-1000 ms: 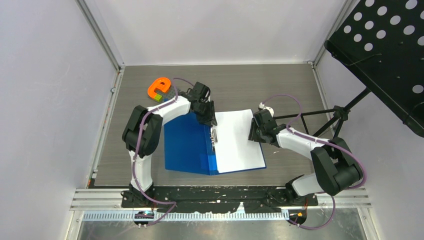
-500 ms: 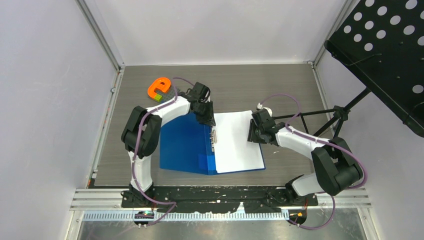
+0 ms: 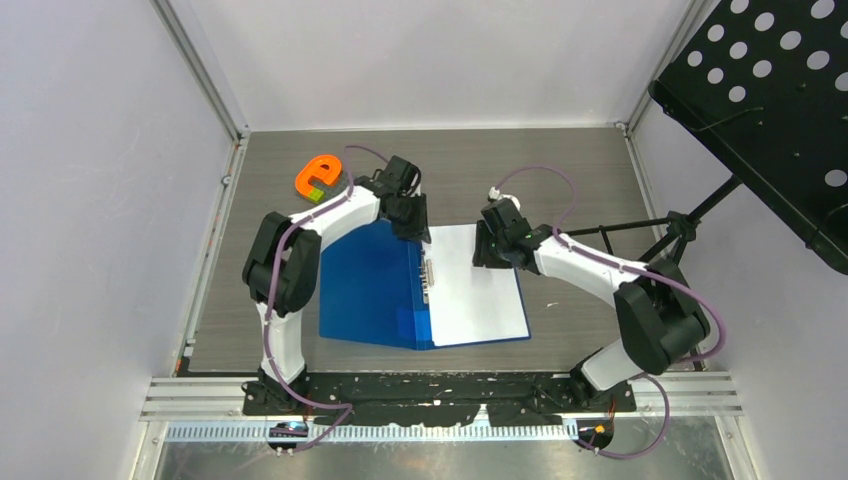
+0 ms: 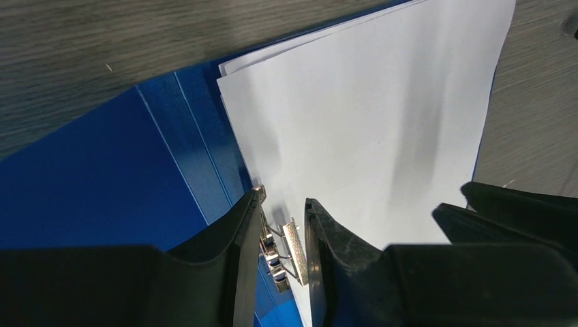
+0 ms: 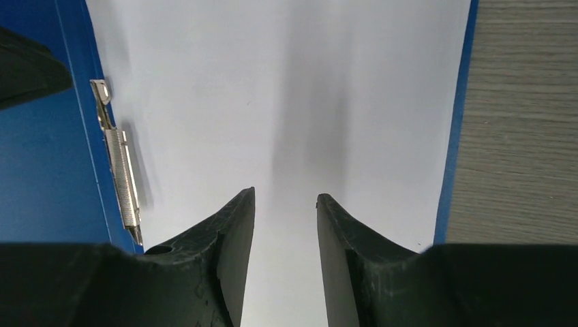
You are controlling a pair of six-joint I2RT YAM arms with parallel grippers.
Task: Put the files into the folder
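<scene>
The blue folder (image 3: 370, 285) lies open on the table. The white files (image 3: 478, 285) lie on its right half, next to the metal clip (image 3: 428, 272) on the spine. My left gripper (image 3: 414, 230) is at the far end of the spine. In the left wrist view its jaws (image 4: 283, 199) are narrowly open above the raised clip lever (image 4: 294, 245), with the files (image 4: 368, 122) to the right and the folder (image 4: 102, 177) to the left. My right gripper (image 3: 482, 252) is over the far part of the files. In the right wrist view it (image 5: 285, 194) is open and empty just above the files (image 5: 286, 102), with the clip (image 5: 123, 177) to its left.
An orange letter-shaped block (image 3: 320, 178) sits at the back left, close to the left arm. A black perforated music stand (image 3: 770, 90) hangs over the right side, and its tripod legs (image 3: 640, 232) reach to the table's right edge. Grey walls enclose the wooden table (image 3: 560, 170).
My right gripper has moved from the files' right edge leftwards and back, over their far middle. The folder has shifted slightly left. My left gripper stays at the clip.
</scene>
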